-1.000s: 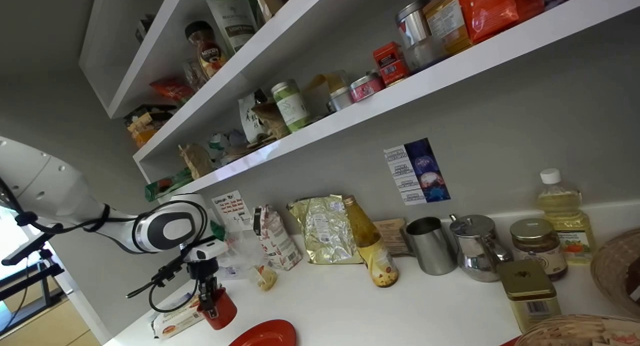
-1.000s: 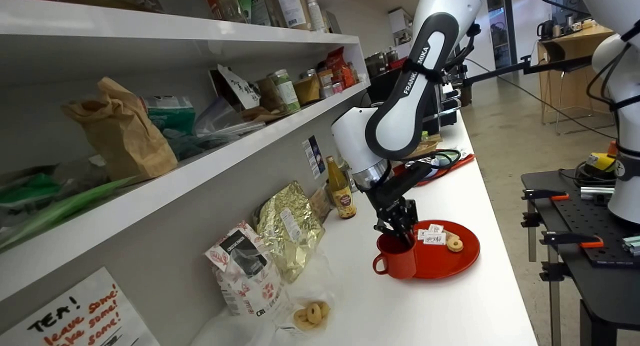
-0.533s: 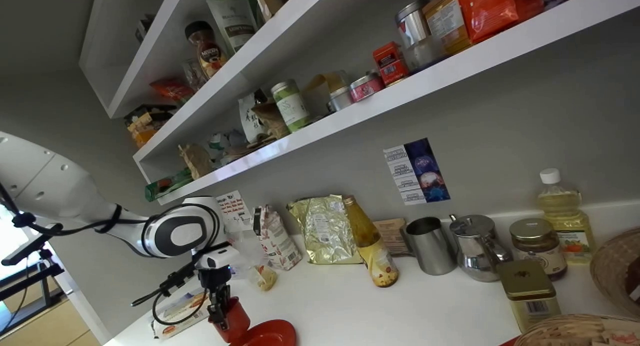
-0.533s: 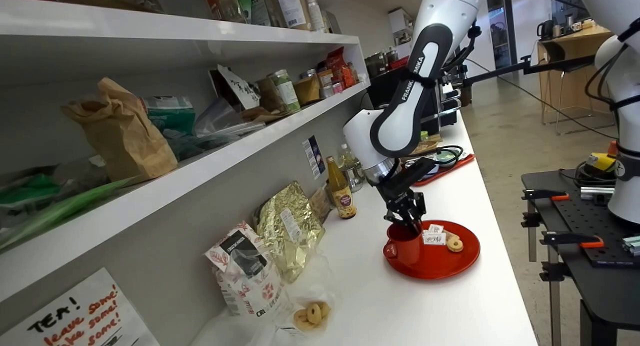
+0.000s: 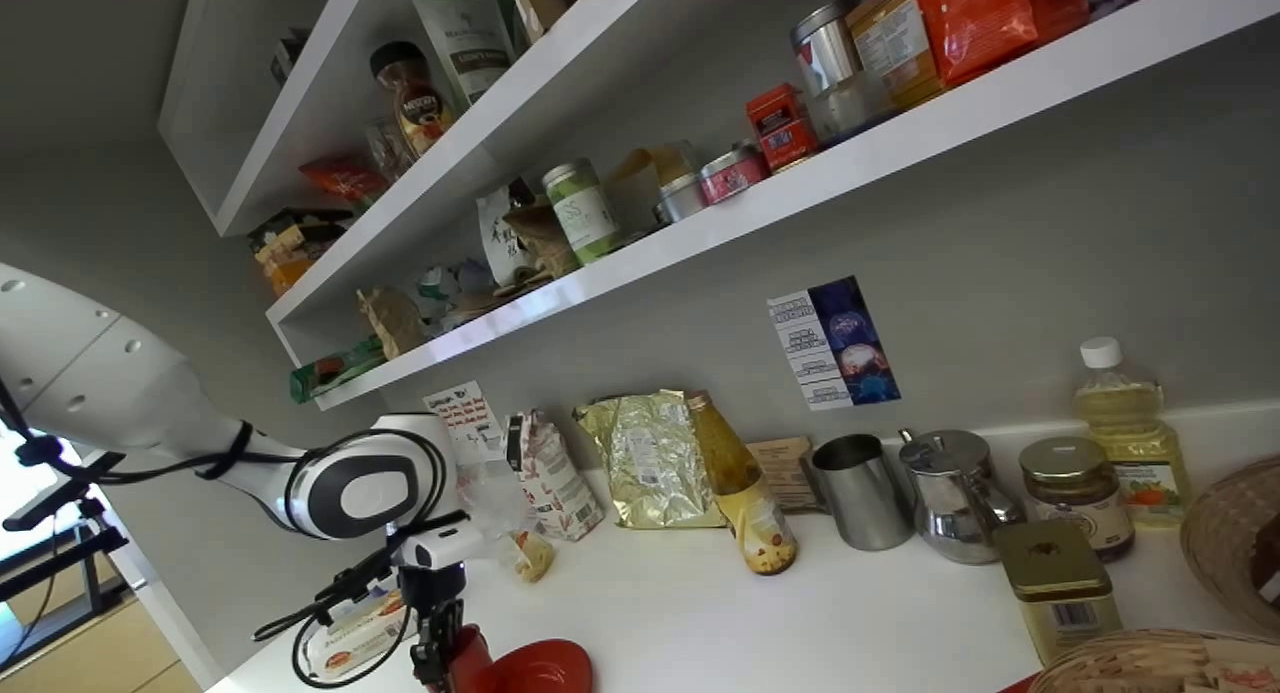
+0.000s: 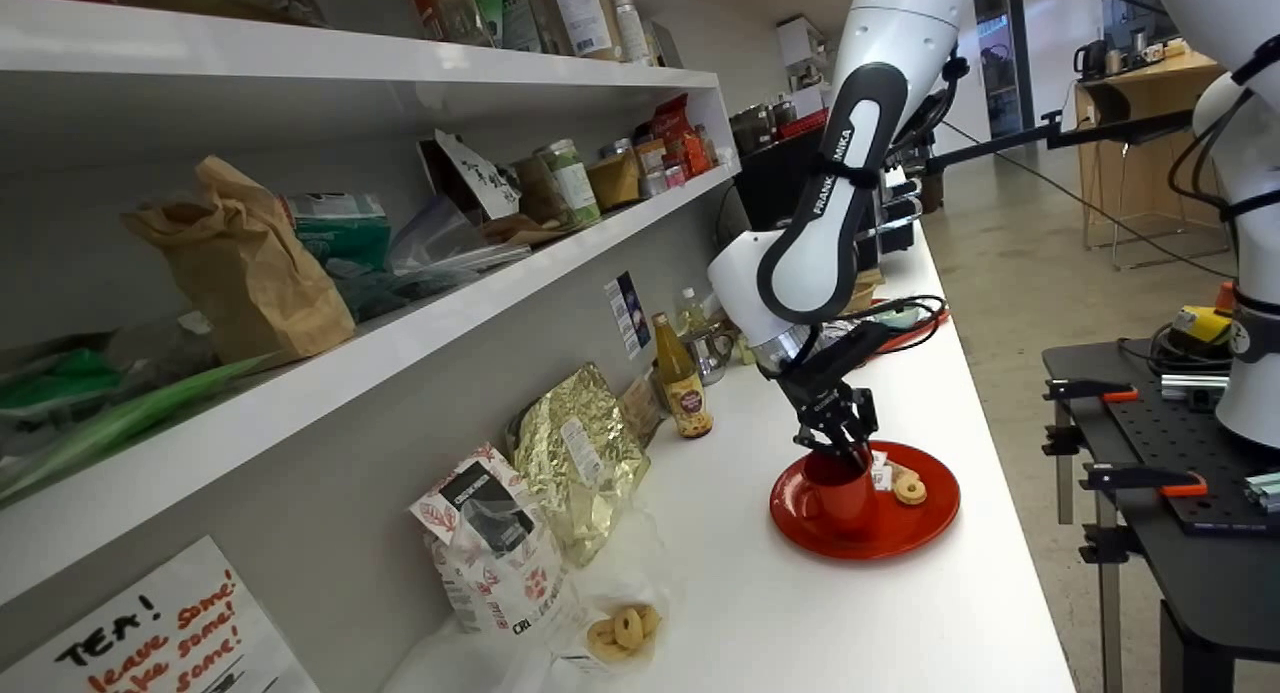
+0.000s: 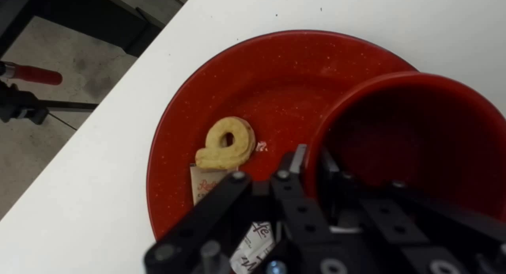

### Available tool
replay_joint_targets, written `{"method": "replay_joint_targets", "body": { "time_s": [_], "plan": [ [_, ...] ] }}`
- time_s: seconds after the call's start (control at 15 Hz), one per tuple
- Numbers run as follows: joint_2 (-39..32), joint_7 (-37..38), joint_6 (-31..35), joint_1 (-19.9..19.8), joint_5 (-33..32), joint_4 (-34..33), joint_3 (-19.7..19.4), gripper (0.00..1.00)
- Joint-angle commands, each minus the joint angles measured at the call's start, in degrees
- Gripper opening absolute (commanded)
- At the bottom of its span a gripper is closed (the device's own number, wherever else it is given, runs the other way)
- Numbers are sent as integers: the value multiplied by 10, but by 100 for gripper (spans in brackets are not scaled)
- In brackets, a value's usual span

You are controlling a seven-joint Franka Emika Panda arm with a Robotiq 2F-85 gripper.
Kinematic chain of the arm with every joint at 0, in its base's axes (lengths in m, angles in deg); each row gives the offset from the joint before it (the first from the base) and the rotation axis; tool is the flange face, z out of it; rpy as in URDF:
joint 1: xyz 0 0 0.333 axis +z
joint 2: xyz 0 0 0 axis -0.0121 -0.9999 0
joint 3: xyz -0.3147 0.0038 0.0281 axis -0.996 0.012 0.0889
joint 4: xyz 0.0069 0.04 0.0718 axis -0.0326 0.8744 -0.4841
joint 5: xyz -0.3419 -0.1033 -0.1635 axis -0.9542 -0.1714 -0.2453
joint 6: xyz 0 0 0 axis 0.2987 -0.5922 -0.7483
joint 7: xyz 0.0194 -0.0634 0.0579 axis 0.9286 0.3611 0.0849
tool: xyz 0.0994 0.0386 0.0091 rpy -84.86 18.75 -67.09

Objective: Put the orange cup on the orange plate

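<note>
The orange cup, small and reddish, is over the orange plate in an exterior view, with the plate's rim showing around it. It also shows in an exterior view, its lower part cut off by the frame, left of the plate. My gripper is shut on the cup's wall, one finger inside the cup and one outside. In the wrist view the cup covers the right part of the plate. I cannot tell whether the cup's base touches the plate.
A ring biscuit and small paper packets lie on the plate beside the gripper. A yellow bottle, a gold foil bag and a steel jug stand along the wall. A shelf runs above the table.
My gripper has carried the cup from the plate's side to over the plate, moving right in both exterior views, then lower. The plate has not moved.
</note>
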Motion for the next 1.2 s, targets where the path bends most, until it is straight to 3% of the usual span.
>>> {"method": "replay_joint_targets", "body": {
  "time_s": [0.0, 0.93, 1.0, 1.13],
  "plan": [
    [0, -23, 10, -6, 23, 14, -1, 2],
    [-26, -28, 40, -12, 41, 30, -3, 2],
    [-27, -29, 37, -12, 42, 29, -3, 8],
    [-23, -10, 29, -4, 31, 25, -8, 8]
  ]
}}
